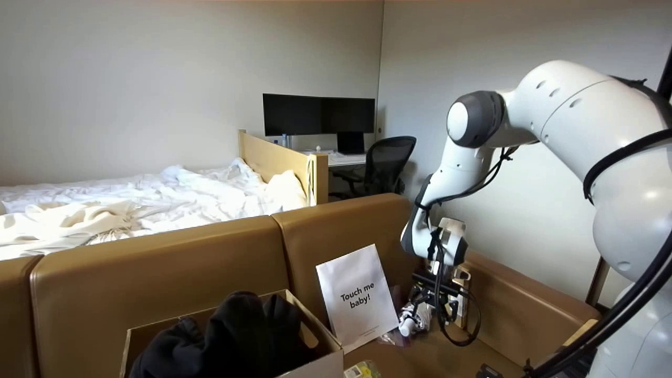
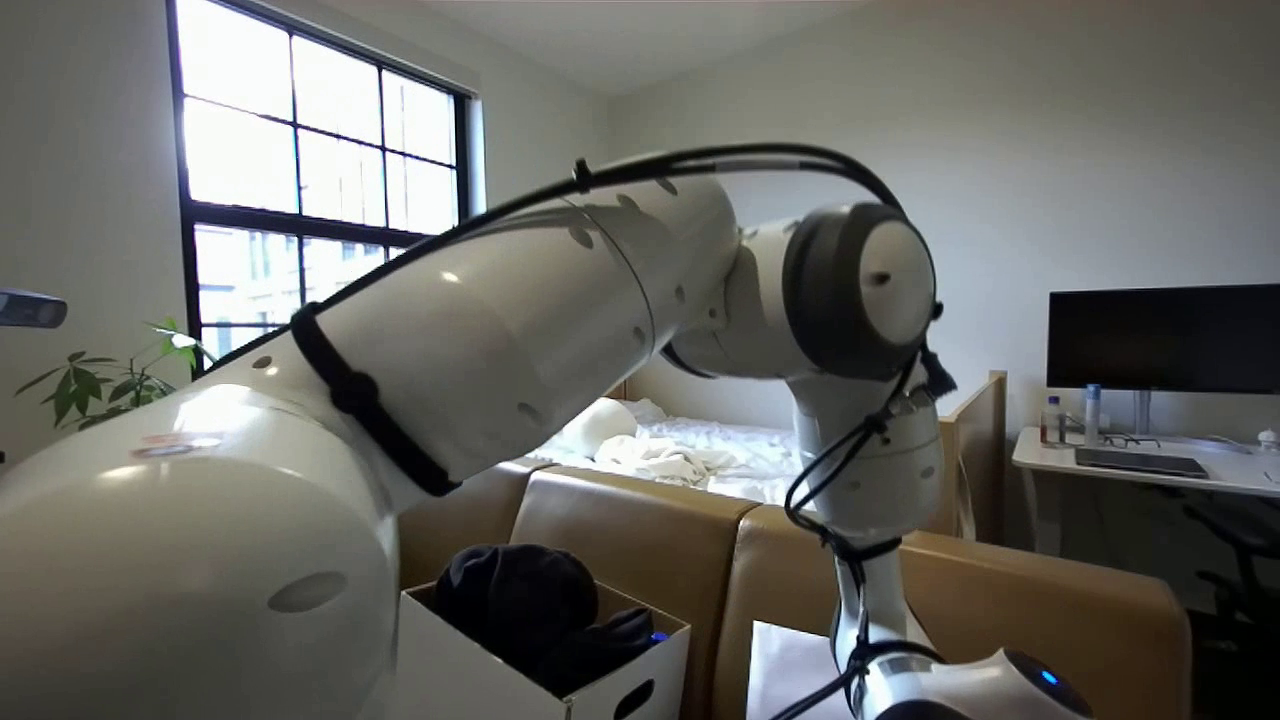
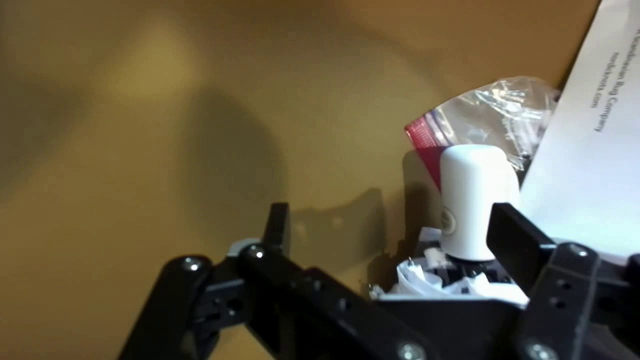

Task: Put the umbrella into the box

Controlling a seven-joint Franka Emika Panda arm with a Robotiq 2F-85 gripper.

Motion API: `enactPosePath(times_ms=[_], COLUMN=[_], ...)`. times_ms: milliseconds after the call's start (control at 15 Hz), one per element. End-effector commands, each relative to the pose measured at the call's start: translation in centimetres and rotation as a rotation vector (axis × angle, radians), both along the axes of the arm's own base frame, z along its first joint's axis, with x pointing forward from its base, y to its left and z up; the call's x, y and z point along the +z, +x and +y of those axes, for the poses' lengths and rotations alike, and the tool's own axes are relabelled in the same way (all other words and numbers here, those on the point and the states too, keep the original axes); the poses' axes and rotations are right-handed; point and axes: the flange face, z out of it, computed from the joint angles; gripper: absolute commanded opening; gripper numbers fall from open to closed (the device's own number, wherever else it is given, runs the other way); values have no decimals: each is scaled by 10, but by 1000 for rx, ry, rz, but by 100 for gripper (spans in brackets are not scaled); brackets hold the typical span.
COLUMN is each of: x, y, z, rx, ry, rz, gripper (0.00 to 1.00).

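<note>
The umbrella (image 3: 472,200) lies on the sofa seat, with a white rounded handle and crumpled whitish fabric with dark parts. In an exterior view the umbrella (image 1: 408,326) lies just below and beside my gripper (image 1: 433,308). In the wrist view my gripper (image 3: 391,222) is open and empty. The umbrella is nearer its right finger, which partly covers the handle; the gripper's base hides the rest. The only box in view (image 1: 326,362) is white outside and brown inside, with handle holes and dark cloth in it. The box (image 2: 480,660) shows no tall flaps.
A white printed sheet (image 1: 357,299) leans on the sofa backrest (image 1: 346,226) between box and gripper. A clear plastic bag (image 3: 500,110) with a red edge lies by the umbrella's handle. A yellow packet (image 1: 362,369) is beside the box. The sofa arm (image 1: 525,304) stands behind the gripper.
</note>
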Motion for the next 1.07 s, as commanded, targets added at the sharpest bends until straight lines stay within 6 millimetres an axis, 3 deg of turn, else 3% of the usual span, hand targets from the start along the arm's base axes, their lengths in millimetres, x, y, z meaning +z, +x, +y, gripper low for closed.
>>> enactPosePath(times_ms=[0,333,400,533,600,667,733,800,1000], x=[-54,-60,-63,-80,-87,-93,-94,-94,-64], y=[27,78,81,67,53,44,38,38,59], z=[22,46,47,40,33,28,21,17,4], rx=[62,140,145,176,196,188,206,202,174], ry=[39,-80,-93,-93,-72,-66,-23,-20,-26], rz=[-28,-191,-191,-71,19,78,125,149,99], gripper=[100,100,100,100,90,73,67,59,41])
